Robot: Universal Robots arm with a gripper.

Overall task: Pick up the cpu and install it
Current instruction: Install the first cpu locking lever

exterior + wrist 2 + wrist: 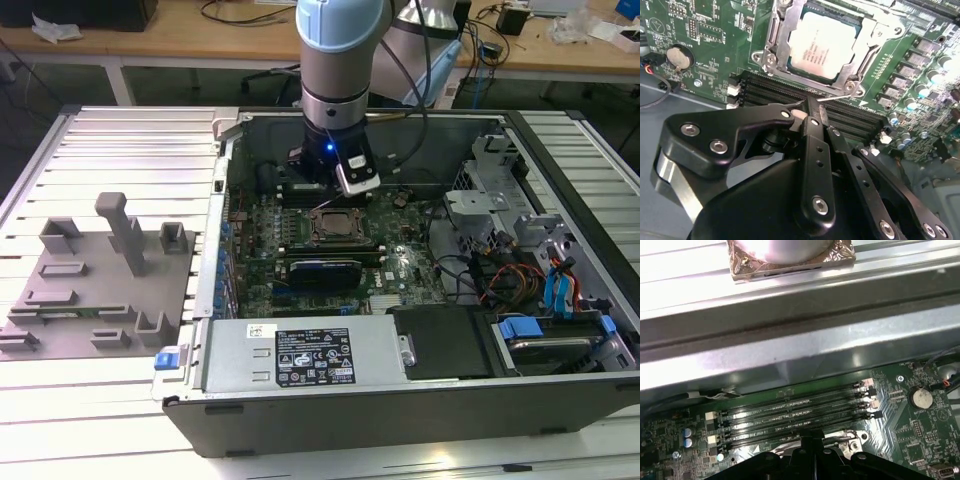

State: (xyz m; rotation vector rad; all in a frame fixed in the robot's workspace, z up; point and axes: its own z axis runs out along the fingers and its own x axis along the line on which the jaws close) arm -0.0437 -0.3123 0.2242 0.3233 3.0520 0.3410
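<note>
The cpu [827, 44], a flat square chip with a silvery-white top, lies in the motherboard socket with the metal frame [771, 59] around its edges. In the exterior view the socket with the cpu [338, 226] sits mid-board inside the open computer case. My gripper [813, 111] is shut with nothing between its fingertips. It hovers over the dark memory slots [765, 86] right beside the socket, close to a thin metal lever [836, 97]. In the exterior view the gripper [330, 200] hangs just behind the socket. Its black fingers [815, 439] also show over the memory slots in the first wrist view.
Grey fixture blocks [100, 280] stand on the slatted table at the exterior view's left. The case wall [790, 350] rises close behind the slots. A power supply [310, 355], drive bays with blue tabs [520, 328] and cables [505, 275] fill the case. A coin battery [680, 57] sits on the board.
</note>
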